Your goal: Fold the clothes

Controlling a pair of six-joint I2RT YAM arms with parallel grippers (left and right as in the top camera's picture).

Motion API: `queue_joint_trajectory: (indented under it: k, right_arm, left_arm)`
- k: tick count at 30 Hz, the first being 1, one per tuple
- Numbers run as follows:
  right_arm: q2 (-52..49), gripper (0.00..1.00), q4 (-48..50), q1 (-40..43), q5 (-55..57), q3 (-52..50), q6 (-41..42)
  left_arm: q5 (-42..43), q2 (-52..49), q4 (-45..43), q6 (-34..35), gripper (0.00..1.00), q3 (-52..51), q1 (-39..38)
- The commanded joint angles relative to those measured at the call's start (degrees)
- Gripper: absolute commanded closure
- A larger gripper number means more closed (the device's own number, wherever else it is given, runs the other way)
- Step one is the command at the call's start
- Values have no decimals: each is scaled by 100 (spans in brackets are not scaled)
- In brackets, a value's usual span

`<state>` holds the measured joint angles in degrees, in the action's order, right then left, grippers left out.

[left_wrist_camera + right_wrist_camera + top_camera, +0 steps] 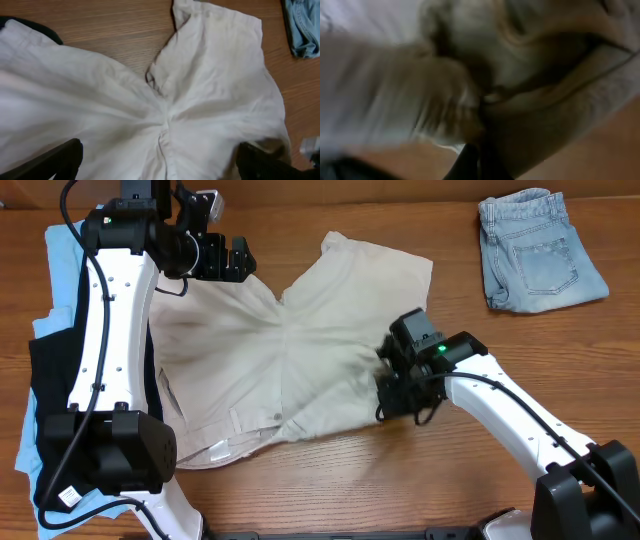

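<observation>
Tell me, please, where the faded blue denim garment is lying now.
In the overhead view, the faded blue denim garment lies folded at the far right corner of the wooden table, apart from the beige khaki shorts spread mid-table.

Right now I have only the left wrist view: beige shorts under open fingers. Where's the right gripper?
Observer: The right gripper is at the right edge of the shorts, shut on the fabric.
Operator: Is the denim at my top right touching them?
Observer: No. The denim lies folded at far right, apart from the shorts.
Operator: Anything past my left edge?
Observer: A light-blue piece and a black piece lie there, partly under the left arm.
</observation>
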<state>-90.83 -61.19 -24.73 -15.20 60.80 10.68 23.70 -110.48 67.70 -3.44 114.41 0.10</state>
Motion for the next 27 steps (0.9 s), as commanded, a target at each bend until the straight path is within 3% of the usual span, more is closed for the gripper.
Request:
queue_joint_trajectory:
  k: [1,6,10,13,16,23,27]
  right_arm:
    - [39,96,-568,59,-31,-142,1001]
    - [94,93,-697,81,-46,-144,1213]
    - [275,67,-640,275,-50,341,1117]
    - [378,53,-608,391,-96,938,745]
    - [380,24,-254,369,-278,1246,131]
    - [7,4,11,101,-476,905,-501]
    - [-83,8,120,68,-483,503,-494]
  left_arm:
    - [-35,85,-9,-162,0,-37,-13]
    - [-39,85,-11,-306,0,-37,-13]
    - [-39,85,-26,-415,0,-37,-13]
    - [-42,85,-48,-433,0,-37,-13]
    - [-39,85,-55,-433,0,-37,-13]
    - [-39,85,-66,-433,0,-37,-13]
    - [-42,85,-74,-433,0,-37,-13]
